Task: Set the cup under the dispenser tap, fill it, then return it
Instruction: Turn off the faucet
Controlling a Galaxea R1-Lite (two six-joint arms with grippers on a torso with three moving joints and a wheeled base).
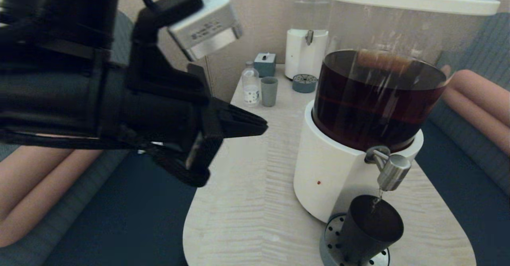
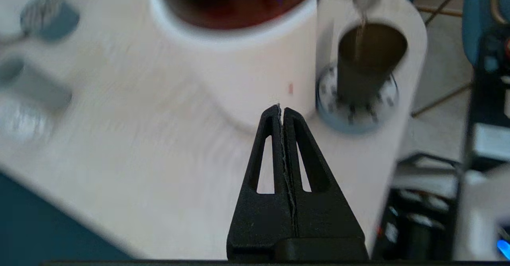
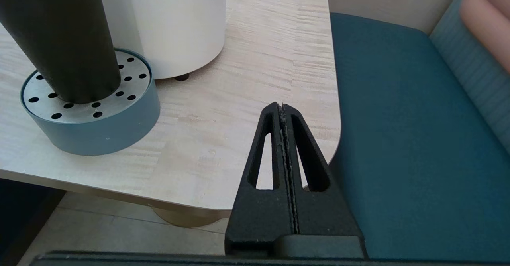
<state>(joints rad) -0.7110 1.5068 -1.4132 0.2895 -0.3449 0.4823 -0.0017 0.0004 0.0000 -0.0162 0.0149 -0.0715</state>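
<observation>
The dark cup (image 1: 370, 228) stands on the round perforated drip tray (image 1: 332, 238) below the steel dispenser tap (image 1: 392, 172). A thin stream of brown liquid runs from the tap into the cup. The left wrist view shows the cup (image 2: 366, 64) with liquid falling in; the right wrist view shows the cup's lower wall (image 3: 63, 38) on the tray (image 3: 91, 128). My left gripper (image 1: 261, 127) hovers shut and empty over the table, left of the big dispenser (image 1: 378, 98). My right gripper (image 3: 281, 106) is shut and empty near the table's front right corner, out of the head view.
At the table's far end stand a smaller clear-liquid dispenser (image 1: 308, 30), its own drip tray (image 1: 305, 83), a pale grey-green tumbler (image 1: 269, 91), a small bottle (image 1: 251, 84) and a grey box (image 1: 265, 64). Blue seats (image 3: 410, 138) flank the table (image 1: 247, 202).
</observation>
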